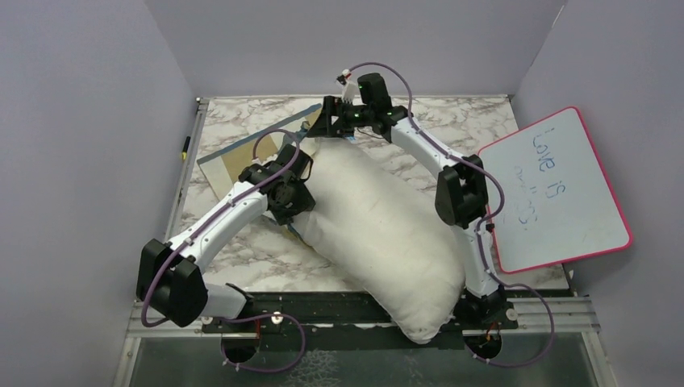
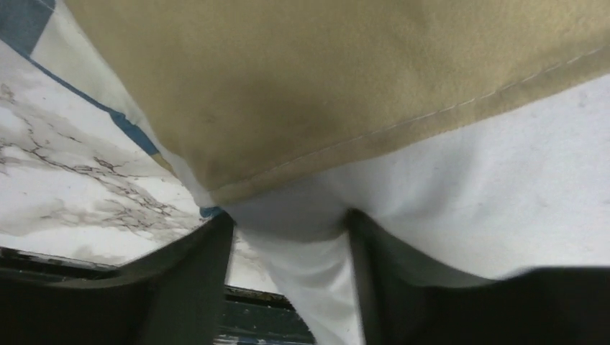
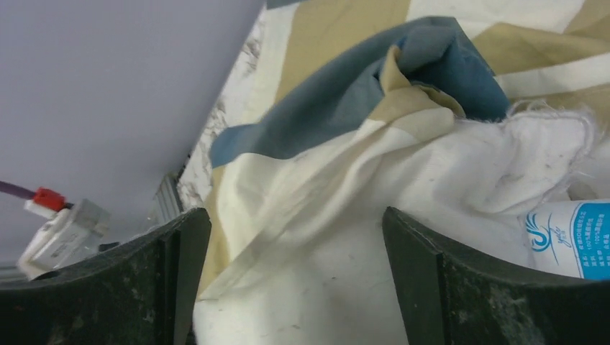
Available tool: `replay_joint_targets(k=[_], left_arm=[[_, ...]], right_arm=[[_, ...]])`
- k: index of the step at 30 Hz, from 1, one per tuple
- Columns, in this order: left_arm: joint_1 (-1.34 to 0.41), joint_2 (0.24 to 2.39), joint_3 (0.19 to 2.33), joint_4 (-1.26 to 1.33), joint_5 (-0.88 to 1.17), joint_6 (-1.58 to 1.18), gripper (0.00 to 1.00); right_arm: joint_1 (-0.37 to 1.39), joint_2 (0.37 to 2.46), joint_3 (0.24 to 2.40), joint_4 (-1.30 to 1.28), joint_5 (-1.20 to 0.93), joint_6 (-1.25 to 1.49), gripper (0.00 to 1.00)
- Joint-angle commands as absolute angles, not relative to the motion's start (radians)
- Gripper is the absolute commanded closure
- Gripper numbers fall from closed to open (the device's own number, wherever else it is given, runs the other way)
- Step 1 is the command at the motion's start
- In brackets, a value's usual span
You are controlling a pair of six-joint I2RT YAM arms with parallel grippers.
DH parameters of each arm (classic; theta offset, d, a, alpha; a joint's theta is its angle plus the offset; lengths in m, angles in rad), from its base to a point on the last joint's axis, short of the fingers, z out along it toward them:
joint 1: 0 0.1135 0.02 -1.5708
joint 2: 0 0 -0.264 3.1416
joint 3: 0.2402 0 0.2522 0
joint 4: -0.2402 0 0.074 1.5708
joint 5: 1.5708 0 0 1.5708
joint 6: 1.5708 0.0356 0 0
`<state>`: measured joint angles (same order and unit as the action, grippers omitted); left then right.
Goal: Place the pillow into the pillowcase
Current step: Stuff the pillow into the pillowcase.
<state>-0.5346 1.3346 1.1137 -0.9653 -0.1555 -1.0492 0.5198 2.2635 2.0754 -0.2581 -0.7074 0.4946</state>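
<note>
From above, the pillow (image 1: 379,234) is lying diagonally across the table (image 1: 242,260), its far end meeting the pillowcase (image 1: 230,161) at far left. Left wrist: the left gripper (image 2: 288,224) is straddling a pillow fold, jaws about half open. Whether it is pinching, I cannot tell. Right wrist: the right gripper (image 3: 295,215) is gaping, holding nothing, with bunched pillowcase just beyond.

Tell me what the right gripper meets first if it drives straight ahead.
Most likely the right gripper would meet the cream cloth of the pillowcase, bunched over the end of the pillow; depth is unclear.
</note>
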Motion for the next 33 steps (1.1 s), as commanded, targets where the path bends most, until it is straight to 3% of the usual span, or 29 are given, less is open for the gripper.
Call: replay_joint_targets(k=[1,3,5,7,8,9,17,21,24,26,29,33], left_arm=[[-0.484,1.387,1.096,-0.864,-0.194,-0.968,0.6],[-0.457,1.426,1.118,-0.834,-0.249,-0.91,0.81],[-0.421,1.473,1.15,-0.805,-0.274,-0.847,0.96],[-0.389,1.53,1.197,-0.777,-0.294,-0.788,1.0],[-0.378,1.558,1.225,-0.758,-0.301,-0.761,1.0],[-0.369,1.587,1.256,-0.735,-0.308,-0.74,1.0],[-0.35,1.844,1.665,-0.712,-0.297,-0.619,1.0],[-0.35,1.871,1.73,-0.732,-0.3,-0.591,1.0],[-0.35,1.85,1.746,-0.768,-0.318,-0.561,0.99],[-0.351,1.829,1.775,-0.807,-0.331,-0.537,0.82],[-0.363,1.796,1.843,-0.884,-0.336,-0.506,0.51],[-0.456,1.769,1.939,-1.008,-0.409,-0.509,0.33]], right_arm=[[0.509,2.345,2.159,-0.374,-0.609,0.474,0.11],[0.504,2.359,2.18,-0.382,-0.599,0.482,0.29],[0.498,2.36,2.196,-0.385,-0.595,0.494,0.61],[0.489,2.34,2.178,-0.372,-0.576,0.513,0.89],[0.482,2.322,2.16,-0.367,-0.557,0.522,0.98],[0.473,2.3,2.136,-0.364,-0.54,0.531,0.99],[0.448,2.035,1.791,-0.305,-0.408,0.587,1.0],[0.448,1.888,1.562,-0.194,-0.367,0.673,1.0],[0.448,1.872,1.512,-0.147,-0.4,0.678,1.0],[0.448,1.871,1.532,-0.152,-0.435,0.632,0.94],[0.432,1.845,1.593,-0.266,-0.42,0.52,0.73],[0.35,1.77,1.577,-0.304,-0.434,0.431,0.46]])
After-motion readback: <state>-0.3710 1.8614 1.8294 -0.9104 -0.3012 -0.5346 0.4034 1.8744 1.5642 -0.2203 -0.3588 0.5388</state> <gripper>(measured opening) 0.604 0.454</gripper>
